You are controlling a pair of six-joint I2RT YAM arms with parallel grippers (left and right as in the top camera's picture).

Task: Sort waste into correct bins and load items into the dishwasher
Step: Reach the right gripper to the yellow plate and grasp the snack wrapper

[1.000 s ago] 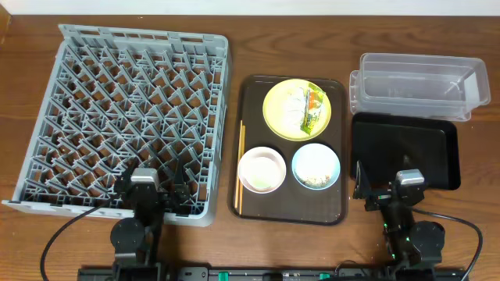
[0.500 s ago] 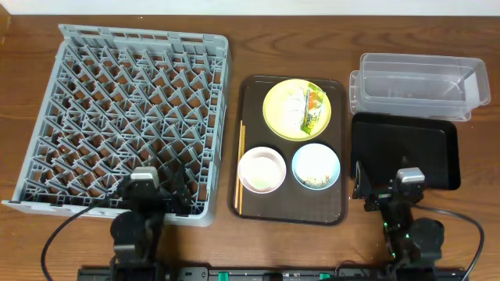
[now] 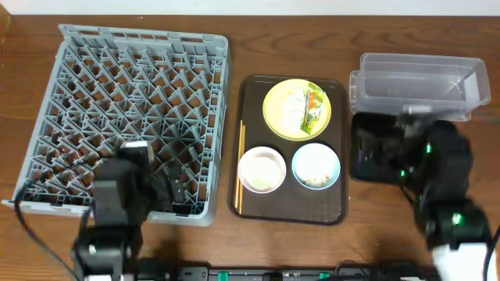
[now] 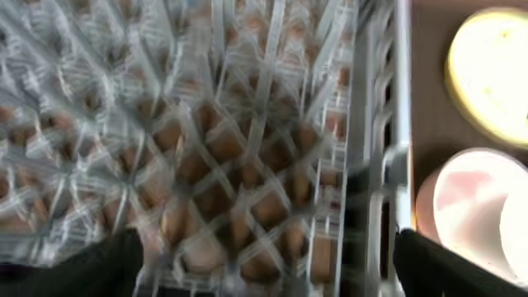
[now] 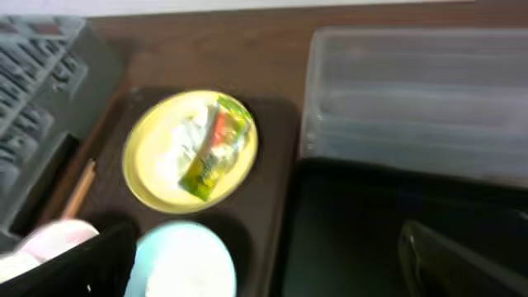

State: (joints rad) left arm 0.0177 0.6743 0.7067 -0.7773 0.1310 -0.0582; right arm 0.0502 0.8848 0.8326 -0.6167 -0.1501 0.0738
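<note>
Yellow plate [image 3: 274,111] at 12 o'clock on tray [image 3: 289,211]: crumpled white napkin [image 3: 294,105], yellow-green wrapper [image 3: 314,110] on it. Left claw [image 4: 264,276] and right claw [image 5: 272,268] wide open, empty.

Dark brown wood-grain table [image 3: 297,43] under soft even light, a pale strip [image 3: 250,6] along its far edge

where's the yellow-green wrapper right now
In the overhead view the small yellow-green wrapper lies on the right side of the round pale yellow plate, beside the crumpled white napkin, at the far end of the dark brown tray.
</note>
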